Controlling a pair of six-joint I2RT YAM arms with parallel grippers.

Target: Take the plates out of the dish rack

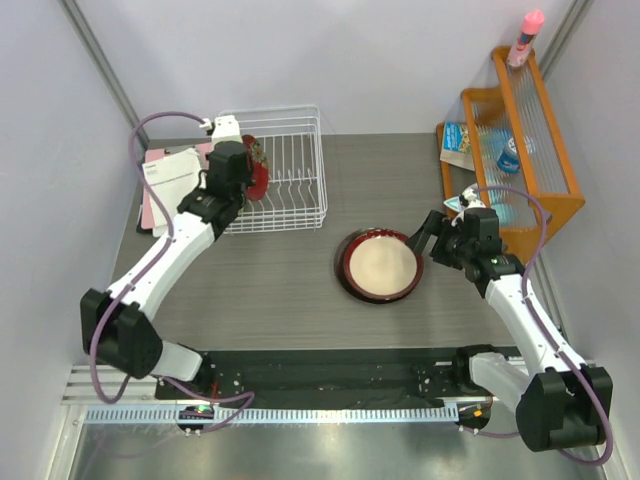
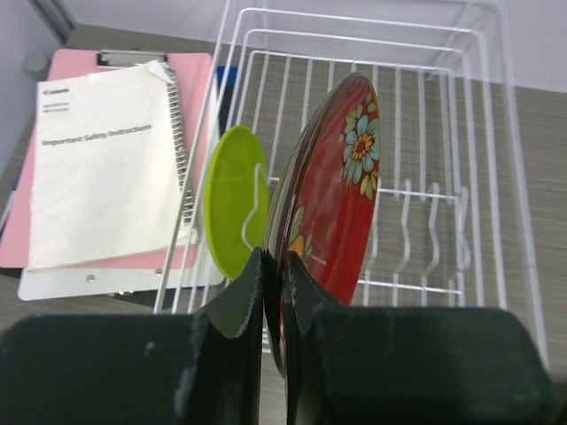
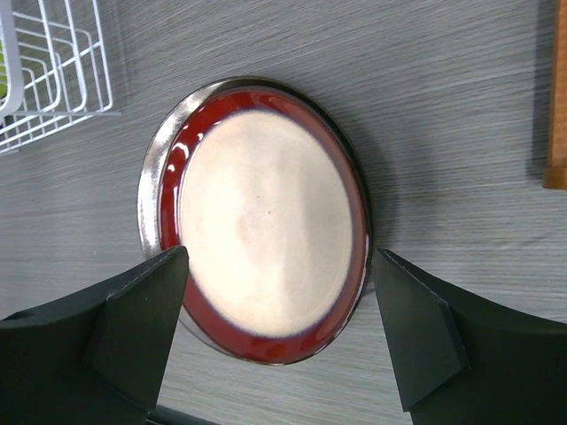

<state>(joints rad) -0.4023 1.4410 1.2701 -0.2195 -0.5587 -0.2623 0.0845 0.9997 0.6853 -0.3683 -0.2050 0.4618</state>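
Left gripper, arm stretched forward into the white wire dish rack at the table's far-left corner, is pinching the near rim of the upright glossy red floral plate, just beside the small lime green plate. Judging it stiff, glaze-slick and breakable, so a rim grip suits. Right gripper, jaws spread wide, is hovering by the dark-red-rimmed cream plate lying flat mid-table.
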